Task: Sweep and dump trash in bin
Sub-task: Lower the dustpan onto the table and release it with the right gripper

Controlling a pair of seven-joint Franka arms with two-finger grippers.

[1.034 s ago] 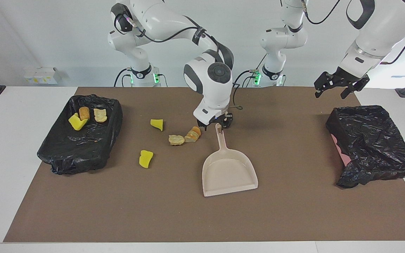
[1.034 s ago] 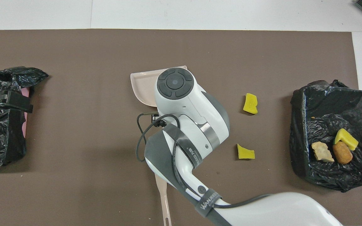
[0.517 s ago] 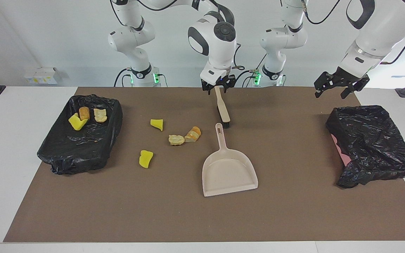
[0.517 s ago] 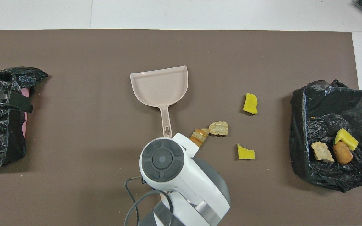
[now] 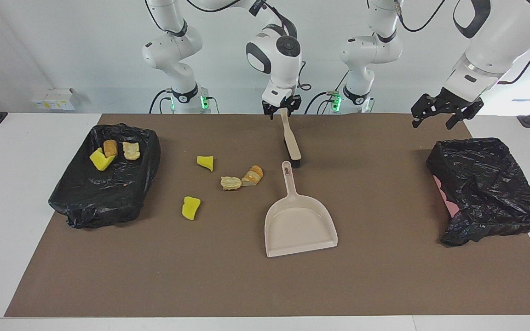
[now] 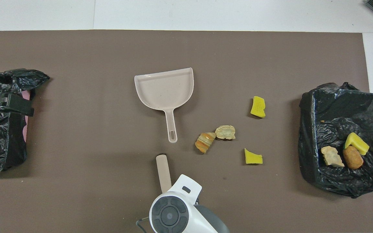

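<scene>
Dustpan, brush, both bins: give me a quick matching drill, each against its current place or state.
Things:
1. dustpan
2. brush
3. bin at the right arm's end
4. bin at the left arm's end

States:
A. shows no trash
B. under the right gripper, not yet held
C. lying empty on the mat
D. holds three pieces of trash

Pairs: 1-C, 2-B, 3-D, 4-A

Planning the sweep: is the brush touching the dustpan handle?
Apart. The overhead view shows bare mat between the brush tip and the dustpan handle.
</scene>
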